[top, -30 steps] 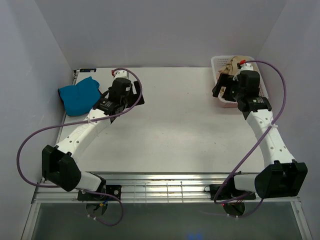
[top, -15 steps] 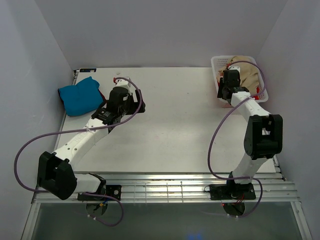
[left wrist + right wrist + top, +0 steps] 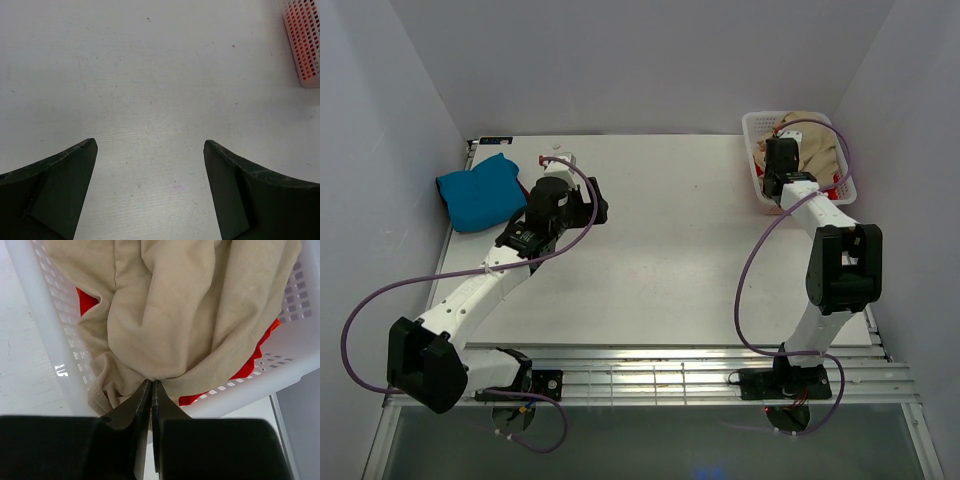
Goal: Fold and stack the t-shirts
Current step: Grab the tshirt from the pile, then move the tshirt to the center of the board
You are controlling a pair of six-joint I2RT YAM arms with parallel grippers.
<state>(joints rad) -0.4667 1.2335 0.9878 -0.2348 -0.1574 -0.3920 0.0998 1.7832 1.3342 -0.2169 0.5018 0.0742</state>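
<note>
Beige t-shirt, creased folds, heaped in basket — right pincer nipping it

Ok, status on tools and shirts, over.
Right tool shut on tan shirt in basket, red shirt beneath. Left tool open, empty, above table. Teal shirt folded, far left. Nothing blocking.

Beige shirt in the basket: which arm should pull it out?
Right. The right gripper is shut on the beige shirt in the basket. The left gripper hangs open over the table, far off.
</note>
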